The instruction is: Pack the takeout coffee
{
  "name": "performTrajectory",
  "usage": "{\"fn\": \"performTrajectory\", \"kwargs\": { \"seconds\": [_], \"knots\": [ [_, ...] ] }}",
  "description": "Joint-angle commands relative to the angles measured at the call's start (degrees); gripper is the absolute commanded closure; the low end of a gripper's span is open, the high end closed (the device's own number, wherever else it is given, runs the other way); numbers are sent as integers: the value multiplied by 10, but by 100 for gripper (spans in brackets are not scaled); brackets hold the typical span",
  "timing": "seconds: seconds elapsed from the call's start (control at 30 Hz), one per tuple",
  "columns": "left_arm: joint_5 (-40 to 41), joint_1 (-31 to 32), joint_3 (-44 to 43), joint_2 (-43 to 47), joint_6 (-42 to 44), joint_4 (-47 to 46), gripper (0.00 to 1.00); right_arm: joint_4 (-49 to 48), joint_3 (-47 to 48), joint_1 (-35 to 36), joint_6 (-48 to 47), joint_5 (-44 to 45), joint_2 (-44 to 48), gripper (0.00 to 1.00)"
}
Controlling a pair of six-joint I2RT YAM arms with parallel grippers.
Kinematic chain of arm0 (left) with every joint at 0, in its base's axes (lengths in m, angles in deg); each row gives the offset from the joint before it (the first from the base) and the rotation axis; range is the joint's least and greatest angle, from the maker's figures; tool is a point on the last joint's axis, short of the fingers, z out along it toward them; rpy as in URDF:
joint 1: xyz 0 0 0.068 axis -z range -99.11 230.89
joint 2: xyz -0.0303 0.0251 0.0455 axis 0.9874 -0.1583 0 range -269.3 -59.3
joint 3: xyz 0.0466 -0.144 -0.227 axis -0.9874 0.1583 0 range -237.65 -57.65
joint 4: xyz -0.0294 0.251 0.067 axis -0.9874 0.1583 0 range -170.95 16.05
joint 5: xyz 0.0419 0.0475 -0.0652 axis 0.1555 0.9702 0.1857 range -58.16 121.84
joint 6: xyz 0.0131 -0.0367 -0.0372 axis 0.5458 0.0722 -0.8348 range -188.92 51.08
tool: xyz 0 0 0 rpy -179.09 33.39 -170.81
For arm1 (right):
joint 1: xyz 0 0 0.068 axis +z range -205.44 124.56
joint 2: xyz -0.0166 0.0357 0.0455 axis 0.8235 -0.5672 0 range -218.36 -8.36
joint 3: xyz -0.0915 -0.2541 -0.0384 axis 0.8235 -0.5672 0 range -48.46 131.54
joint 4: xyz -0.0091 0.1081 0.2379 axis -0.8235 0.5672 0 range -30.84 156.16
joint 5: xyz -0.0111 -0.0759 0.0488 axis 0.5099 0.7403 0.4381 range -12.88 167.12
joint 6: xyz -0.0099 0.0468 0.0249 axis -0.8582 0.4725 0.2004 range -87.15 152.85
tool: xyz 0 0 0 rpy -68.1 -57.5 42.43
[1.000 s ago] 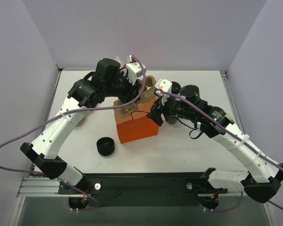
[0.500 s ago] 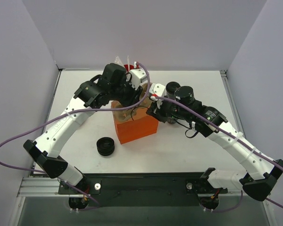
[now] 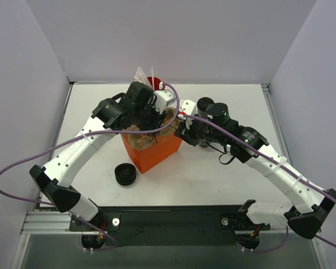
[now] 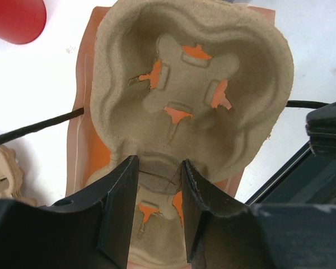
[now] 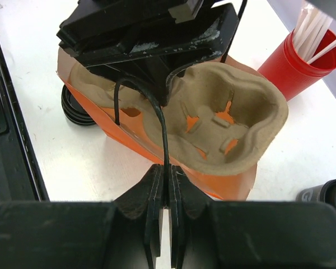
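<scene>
Gripping the tray (image 4: 129, 67), the left gripper (image 4: 158, 168) has jaws half-open. The right gripper (image 5: 167, 171), fully closed, pinches the cord (image 5: 157, 112) of the bag (image 5: 213, 180).

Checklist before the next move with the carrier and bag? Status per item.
1. Grip of left tool on cup carrier ridge: ok.
2. Grip of right tool on bag handle: ok, shut on it.
3. Empty carrier wells: ok.
4. Carrier seated down in orange bag: not ok, sits at the mouth.
5. Bag base flat on table: cannot tell.
6. Lidded coffee cup outside bag: ok.
</scene>
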Motion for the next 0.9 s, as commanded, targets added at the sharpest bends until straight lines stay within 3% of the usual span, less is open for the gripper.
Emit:
{"fn": "performTrajectory", "kwargs": {
  "seconds": [0.0, 0.33, 0.47, 0.67, 0.87],
  "knots": [
    [44, 2, -13, -1, -14, 34, 73, -19, 4, -4, 11, 4, -10, 100],
    [66, 5, -14, -23, -22, 20, 74, -39, 14, 0, 55, -18, -25, 97],
    [68, 6, 2, -26, -20, 4, 74, -42, 38, 2, 102, 0, -33, 81],
    [80, 6, 12, -25, -20, -13, 74, -93, 25, -9, 164, 86, 10, 67],
    [94, 6, 28, -24, -17, -27, 74, -161, -8, -61, 218, 109, 32, 64]
  ]
}}
